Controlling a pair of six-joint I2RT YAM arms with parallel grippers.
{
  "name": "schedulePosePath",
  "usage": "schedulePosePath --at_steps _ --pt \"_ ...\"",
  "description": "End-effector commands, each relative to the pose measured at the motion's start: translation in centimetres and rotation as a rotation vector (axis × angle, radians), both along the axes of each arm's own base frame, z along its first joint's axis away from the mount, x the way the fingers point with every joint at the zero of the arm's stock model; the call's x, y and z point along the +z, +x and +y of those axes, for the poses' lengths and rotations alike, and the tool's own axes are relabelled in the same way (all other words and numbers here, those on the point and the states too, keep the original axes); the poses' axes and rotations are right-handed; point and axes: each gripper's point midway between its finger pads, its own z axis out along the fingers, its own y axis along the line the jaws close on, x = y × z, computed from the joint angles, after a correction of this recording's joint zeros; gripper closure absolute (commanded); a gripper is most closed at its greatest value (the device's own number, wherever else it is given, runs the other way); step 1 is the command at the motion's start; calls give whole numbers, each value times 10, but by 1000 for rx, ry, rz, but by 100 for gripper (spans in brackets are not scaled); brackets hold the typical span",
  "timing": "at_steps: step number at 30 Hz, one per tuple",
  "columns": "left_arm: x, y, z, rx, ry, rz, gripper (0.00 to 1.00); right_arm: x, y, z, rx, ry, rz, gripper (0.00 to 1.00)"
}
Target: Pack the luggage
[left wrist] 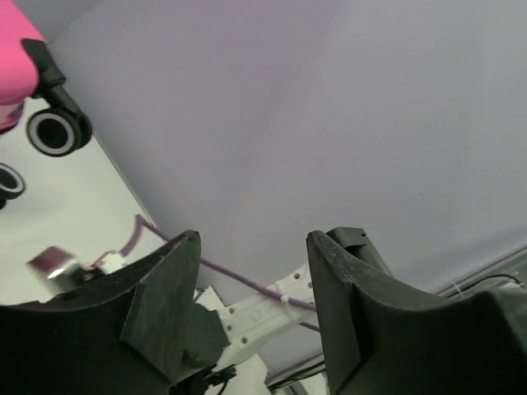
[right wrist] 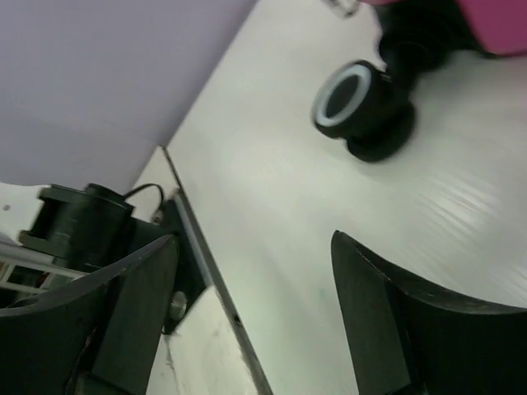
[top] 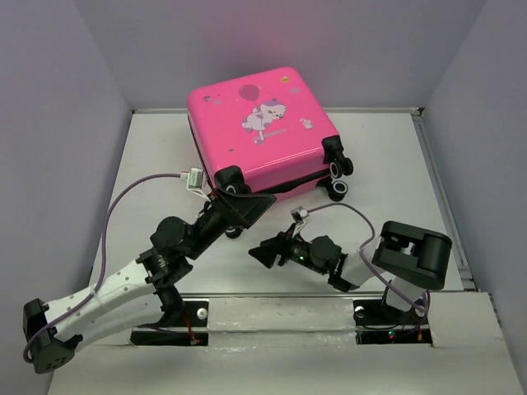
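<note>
The luggage is a hot-pink hard-shell suitcase with a cartoon print, lying shut at the back middle of the table, wheels toward me. My left gripper hangs just in front of its near left corner, beside a wheel. In the left wrist view this gripper is open and empty, with the pink shell and a wheel at the upper left. My right gripper sits lower, in front of the suitcase, apart from it. It is open over bare table, below a wheel.
Grey walls close in the white table on three sides. Purple cables loop off both wrists. The right arm's black elbow stands at the near right. A metal rail runs along the table's right edge.
</note>
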Motion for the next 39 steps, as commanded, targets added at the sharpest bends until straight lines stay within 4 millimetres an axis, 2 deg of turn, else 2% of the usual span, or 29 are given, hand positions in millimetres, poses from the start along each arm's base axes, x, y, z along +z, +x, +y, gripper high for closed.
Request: schedulePosePath --at_steps 1,3,4,5,6,8,9,10,11,12,13,14,15,16,17,20,22,24,25,26,31,35,36,39 --pt "-37 9 16 91 101 34 27 57 4 -33 -81 167 -137 18" --pt "-35 16 36 191 143 7 24 48 5 -31 -74 43 -117 15" --pt "-49 20 43 229 215 38 20 46 4 -26 -68 -12 -116 15" --pt "-48 26 60 311 230 38 19 43 8 -18 -66 -124 -139 12" --pt "-60 32 74 379 284 71 18 41 13 -23 -90 -202 -143 10" --pt "-63 32 95 443 298 87 18 57 23 -21 -115 -266 -191 7" --pt "-76 35 108 499 336 120 18 89 37 -14 -170 -255 -222 7" --pt "-76 31 121 523 319 125 18 79 42 -17 -180 -353 -216 5" --pt "-79 30 129 545 307 145 19 86 48 -16 -202 -380 -221 1" --pt "-90 29 137 569 330 168 19 115 58 -8 -242 -356 -238 0" --pt "-97 30 147 607 335 185 22 110 63 -2 -243 -396 -230 0" --pt "-95 27 156 622 306 188 23 107 65 1 -236 -438 -228 0" --pt "-105 26 162 636 322 215 25 109 67 7 -229 -446 -228 0" --pt "-111 26 169 665 324 233 30 128 71 16 -233 -421 -237 0" --pt "-112 24 175 674 309 240 31 116 74 21 -225 -470 -229 0" --pt "-130 22 181 684 321 274 36 114 86 37 -224 -564 -231 0" --pt "-141 22 178 675 339 283 38 99 96 43 -227 -694 -214 0" --pt "-146 22 176 671 349 287 39 90 104 41 -257 -770 -209 0" --pt "-149 23 173 663 356 286 40 80 109 31 -294 -847 -199 0" --pt "-151 24 171 661 368 287 41 77 112 29 -305 -876 -199 0" --pt "-174 25 162 639 414 306 42 71 118 35 -311 -917 -206 1" --pt "-181 25 153 606 407 309 44 82 126 32 -361 -921 -229 12" --pt "-185 26 149 596 415 312 44 85 129 30 -378 -938 -244 18" --pt "-195 28 143 587 443 321 44 89 133 24 -402 -978 -265 28"
